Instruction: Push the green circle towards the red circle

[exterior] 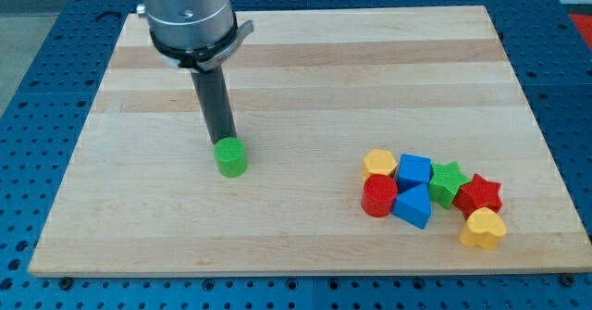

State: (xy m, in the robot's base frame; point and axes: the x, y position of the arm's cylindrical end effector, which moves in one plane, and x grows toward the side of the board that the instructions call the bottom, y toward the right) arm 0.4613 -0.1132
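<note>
The green circle (231,156) is a short green cylinder standing left of the board's middle. My tip (224,141) is right behind it, at its upper-left edge, touching or nearly touching it. The red circle (378,196) is a short red cylinder at the left end of a cluster of blocks on the view's right, well apart from the green circle.
The cluster beside the red circle holds a yellow block (379,162), a blue block (414,170), a blue triangle (413,205), a green star (448,182), a red star (480,194) and a yellow heart (484,228). The wooden board (305,79) lies on a blue perforated table.
</note>
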